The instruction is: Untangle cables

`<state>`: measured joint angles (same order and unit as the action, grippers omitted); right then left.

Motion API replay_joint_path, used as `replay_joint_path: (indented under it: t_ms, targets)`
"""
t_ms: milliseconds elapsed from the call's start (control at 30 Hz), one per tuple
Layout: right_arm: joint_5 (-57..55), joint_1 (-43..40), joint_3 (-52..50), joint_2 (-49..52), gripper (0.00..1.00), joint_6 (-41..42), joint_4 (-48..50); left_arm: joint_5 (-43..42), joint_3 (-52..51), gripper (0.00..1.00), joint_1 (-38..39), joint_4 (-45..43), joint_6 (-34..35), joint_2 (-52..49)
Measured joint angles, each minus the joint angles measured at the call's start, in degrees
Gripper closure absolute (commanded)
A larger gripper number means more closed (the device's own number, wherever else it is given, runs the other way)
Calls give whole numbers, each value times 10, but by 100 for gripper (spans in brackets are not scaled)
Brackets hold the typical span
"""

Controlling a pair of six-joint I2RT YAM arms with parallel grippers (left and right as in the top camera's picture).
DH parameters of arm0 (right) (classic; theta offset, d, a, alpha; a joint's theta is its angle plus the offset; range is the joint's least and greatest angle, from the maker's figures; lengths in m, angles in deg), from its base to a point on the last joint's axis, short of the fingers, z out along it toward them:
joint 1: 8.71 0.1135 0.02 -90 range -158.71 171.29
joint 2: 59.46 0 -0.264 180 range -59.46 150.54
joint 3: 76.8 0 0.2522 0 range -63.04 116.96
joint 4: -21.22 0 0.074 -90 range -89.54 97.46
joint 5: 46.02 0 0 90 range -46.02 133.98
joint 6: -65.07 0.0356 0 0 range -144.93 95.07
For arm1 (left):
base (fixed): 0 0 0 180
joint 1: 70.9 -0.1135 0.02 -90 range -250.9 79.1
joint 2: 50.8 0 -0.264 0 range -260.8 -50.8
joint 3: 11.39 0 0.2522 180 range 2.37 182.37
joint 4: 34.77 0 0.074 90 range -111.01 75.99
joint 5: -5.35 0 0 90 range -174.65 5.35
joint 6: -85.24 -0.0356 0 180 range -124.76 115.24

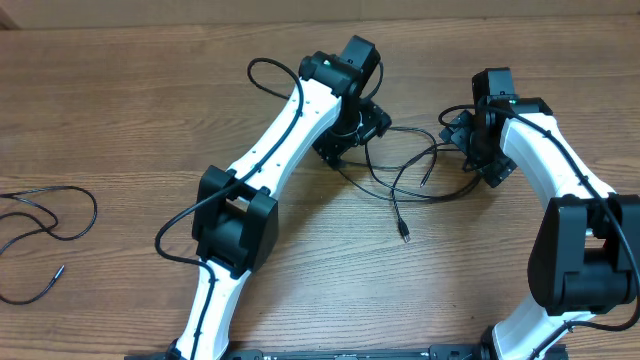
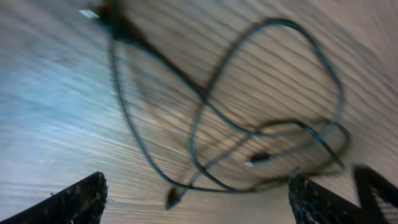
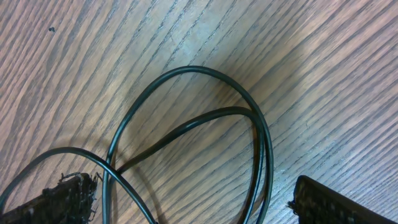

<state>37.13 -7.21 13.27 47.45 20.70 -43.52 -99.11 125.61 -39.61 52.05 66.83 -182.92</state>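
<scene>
You are looking down at a wooden desk (image 1: 120,100), its brown grain running crosswise, with soft light glaring palely across it.

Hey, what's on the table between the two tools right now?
A tangle of looped cables lies between the left tool and the right tool, seen in the overhead view.

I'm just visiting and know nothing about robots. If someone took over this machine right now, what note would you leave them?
Left gripper: open, empty, low over the tangle.
Right gripper: open, empty, over a loop of that tangle.
Cables: one cable lies alone at the far left of the table. The others cross each other between the grippers.
Done: one cable lies apart.
Left: separate the middle ones.
</scene>
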Motion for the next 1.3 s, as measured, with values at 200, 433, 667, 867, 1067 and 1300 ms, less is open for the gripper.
replay_joint_path:
  t_ms: [200, 433, 667, 867, 1067, 1300]
  targets:
    - [0, 0, 0, 0, 0, 0, 0, 32, -1, 12, 0, 19, 34, -2]
    - [0, 0, 0, 0, 0, 0, 0, 40, -46, 20, 0, 12, 47, -2]
    - [0, 0, 0, 0, 0, 0, 0, 25, -134, 38, 1, -68, 47, -2]
    - [0, 0, 0, 0, 0, 0, 0, 10, -193, 95, 6, -134, 47, -2]
    - [0, 0, 0, 0, 0, 0, 0, 15, -198, 95, 9, -119, 43, -1]
    - [0, 0, 0, 0, 0, 0, 0, 45, -214, 96, -31, -116, -13, 63]
